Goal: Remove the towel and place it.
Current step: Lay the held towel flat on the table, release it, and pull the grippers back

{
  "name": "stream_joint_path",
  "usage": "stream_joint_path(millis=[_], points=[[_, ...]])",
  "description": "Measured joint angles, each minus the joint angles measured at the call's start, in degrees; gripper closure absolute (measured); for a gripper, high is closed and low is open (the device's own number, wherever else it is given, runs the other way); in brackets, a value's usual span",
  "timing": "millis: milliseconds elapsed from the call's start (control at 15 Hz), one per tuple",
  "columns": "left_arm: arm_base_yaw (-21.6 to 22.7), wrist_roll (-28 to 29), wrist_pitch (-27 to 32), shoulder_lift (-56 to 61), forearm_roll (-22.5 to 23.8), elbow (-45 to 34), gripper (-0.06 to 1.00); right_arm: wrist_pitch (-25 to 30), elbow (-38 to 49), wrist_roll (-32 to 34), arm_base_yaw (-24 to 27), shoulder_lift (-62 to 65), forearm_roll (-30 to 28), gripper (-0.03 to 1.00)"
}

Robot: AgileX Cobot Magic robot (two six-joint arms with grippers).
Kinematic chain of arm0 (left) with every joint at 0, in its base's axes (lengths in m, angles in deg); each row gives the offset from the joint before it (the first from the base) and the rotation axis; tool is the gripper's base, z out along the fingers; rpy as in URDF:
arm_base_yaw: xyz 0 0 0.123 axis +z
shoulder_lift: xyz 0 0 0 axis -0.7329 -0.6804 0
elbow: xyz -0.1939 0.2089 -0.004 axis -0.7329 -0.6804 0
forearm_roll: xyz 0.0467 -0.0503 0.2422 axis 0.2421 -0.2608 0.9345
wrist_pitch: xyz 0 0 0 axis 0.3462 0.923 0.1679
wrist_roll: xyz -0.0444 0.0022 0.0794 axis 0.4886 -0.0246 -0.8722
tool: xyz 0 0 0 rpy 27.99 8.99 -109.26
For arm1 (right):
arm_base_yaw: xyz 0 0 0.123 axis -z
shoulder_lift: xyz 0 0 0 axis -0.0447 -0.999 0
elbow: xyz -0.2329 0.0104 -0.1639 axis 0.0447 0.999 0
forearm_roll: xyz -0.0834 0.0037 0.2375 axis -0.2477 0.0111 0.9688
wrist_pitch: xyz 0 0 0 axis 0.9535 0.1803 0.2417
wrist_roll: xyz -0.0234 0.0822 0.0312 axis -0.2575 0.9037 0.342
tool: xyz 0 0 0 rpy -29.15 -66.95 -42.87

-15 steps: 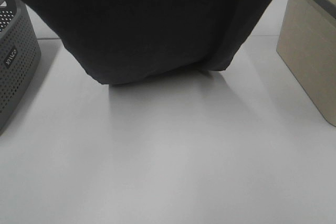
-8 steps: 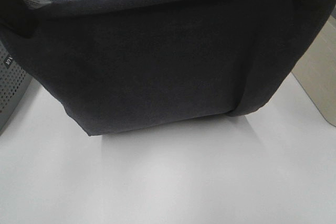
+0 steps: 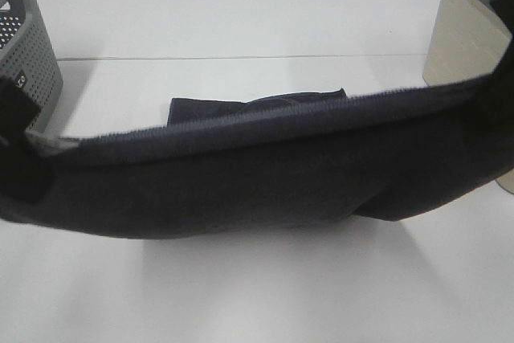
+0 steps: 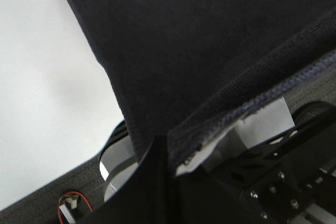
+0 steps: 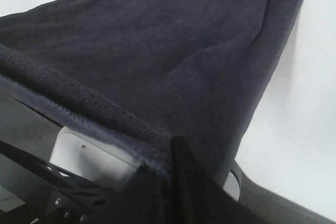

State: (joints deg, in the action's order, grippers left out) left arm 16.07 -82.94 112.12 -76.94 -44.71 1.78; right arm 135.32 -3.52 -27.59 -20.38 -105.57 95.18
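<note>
The counter [image 3: 257, 295] shows open white surface in front of the towel [image 3: 265, 174] and behind it up to the far edge; a grey perforated basket [image 3: 32, 62] bounds the left side and a beige box [image 3: 466, 38] bounds the right, each near one end of the stretched cloth.

The towel is very dark navy-black terry; its hemmed upper edge runs taut across the view, rising toward the right; the cloth sags below that edge; a further part lies flat on the counter behind it, near the middle.

The exterior high view shows the full span and both containers, but the jaws cannot be made out there. The left wrist view shows the left gripper [image 4: 167, 153] clamped together on the hem at one end, with the cloth hanging over white counter; the right wrist view shows the right gripper [image 5: 169, 156] likewise pinched closed on the hem at the other end.
</note>
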Motion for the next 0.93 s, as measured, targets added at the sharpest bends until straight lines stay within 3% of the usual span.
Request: stream_joint_path(millis=[133, 200, 333, 533, 933], points=[[-4.1, 2.3, 0.1, 0.9, -1.5, -4.2, 0.94, 0.2, 5.4, 0.2, 0.1, 3.4, 1.1, 0.95], [-9.1, 5.3, 0.5, 0.9, -1.8, -6.6, 0.94, 0.4, 10.2, 0.3, 0.2, 5.7, 1.7, 0.95], [-13.6, 8.7, 1.4, 0.9, -1.8, -7.0, 0.94, 0.5, 14.2, 0.3, 0.6, 6.8, 2.2, 0.95], [-17.9, 12.2, 2.4, 0.9, -1.7, -7.0, 0.94, 0.5, 18.2, 0.4, 0.6, 7.0, 2.9, 0.95], [-19.5, 13.8, 2.7, -2.1, -2.2, -7.0, 0.94, 0.5, 23.9, 0.5, 0.6, 6.9, 2.9, 0.95]])
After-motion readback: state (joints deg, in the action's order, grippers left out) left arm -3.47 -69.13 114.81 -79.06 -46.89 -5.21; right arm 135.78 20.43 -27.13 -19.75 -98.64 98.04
